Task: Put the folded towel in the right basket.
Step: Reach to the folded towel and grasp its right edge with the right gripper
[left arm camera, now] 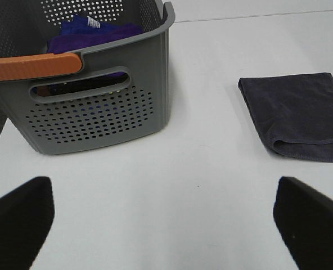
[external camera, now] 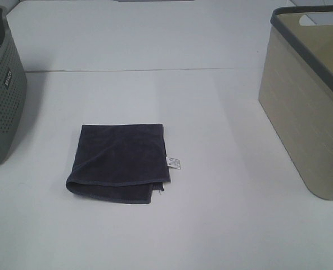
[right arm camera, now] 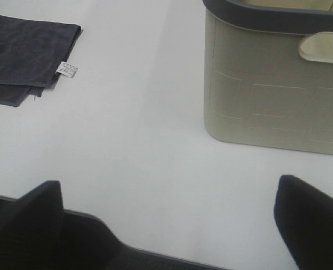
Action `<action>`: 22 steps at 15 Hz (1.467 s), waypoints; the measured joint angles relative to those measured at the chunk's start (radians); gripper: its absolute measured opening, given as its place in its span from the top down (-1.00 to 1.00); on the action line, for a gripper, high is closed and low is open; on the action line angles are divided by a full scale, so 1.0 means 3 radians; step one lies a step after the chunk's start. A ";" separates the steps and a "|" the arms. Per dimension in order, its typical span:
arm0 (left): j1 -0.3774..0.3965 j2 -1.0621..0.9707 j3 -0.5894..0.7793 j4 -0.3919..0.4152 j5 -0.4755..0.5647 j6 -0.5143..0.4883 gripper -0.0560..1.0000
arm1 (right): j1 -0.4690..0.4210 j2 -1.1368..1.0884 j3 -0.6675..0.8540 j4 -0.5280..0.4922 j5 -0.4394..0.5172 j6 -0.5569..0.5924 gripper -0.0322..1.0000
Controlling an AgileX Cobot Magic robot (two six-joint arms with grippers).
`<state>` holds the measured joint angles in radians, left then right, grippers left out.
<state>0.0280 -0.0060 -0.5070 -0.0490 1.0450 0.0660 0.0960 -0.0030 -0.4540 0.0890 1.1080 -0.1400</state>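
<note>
1. High view: the folded towel point(external camera: 120, 163) lies flat on the white table point(external camera: 211, 225), left of centre and well apart from the right basket point(external camera: 310, 101), the beige one at the far right edge. Neither arm shows here. So it's a long carry. If the pinch only catches the top layer, the towel probably opens up mid-air and ends up draped over that tall rim instead of dropping inside
2. Left wrist view: the left gripper point(left arm camera: 166, 228) has its jaws spread wide and holds nothing, hovering over bare table. The grey basket point(left arm camera: 99, 112) sits close by with a purple cloth point(left arm camera: 93, 31) already in it. That's the trap, since it's the nearer basket and it's the wrong one. If this arm takes the towel point(left arm camera: 301, 112), it has to reach across the whole table and could tangle with the other arm
3. Right wrist view: the right gripper point(right arm camera: 166, 225) is also wide apart and empty. The beige basket point(right arm camera: 268, 101) is near it, and the towel point(right arm camera: 26, 56) lies well off with its white label point(right arm camera: 67, 69) at one edge. Grabbing at the label side looks risky, because the layers seem loose there and the fold could come apart. The basket looks light too, so a bump on the wall could shove it
</note>
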 joint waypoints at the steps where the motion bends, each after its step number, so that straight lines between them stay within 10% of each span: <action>1: 0.0000 0.0000 0.0000 0.0000 0.0000 0.0000 -0.98 | 0.0000 0.0000 0.0000 0.0000 0.0000 0.0000 -0.95; 22: 0.0000 0.0000 0.0000 0.0000 0.0000 0.0000 -0.98 | 0.0000 0.0000 0.0000 0.0000 -0.0003 0.0000 -0.95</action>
<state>0.0280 -0.0060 -0.5070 -0.0490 1.0450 0.0660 0.0960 -0.0030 -0.4540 0.0890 1.1070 -0.1400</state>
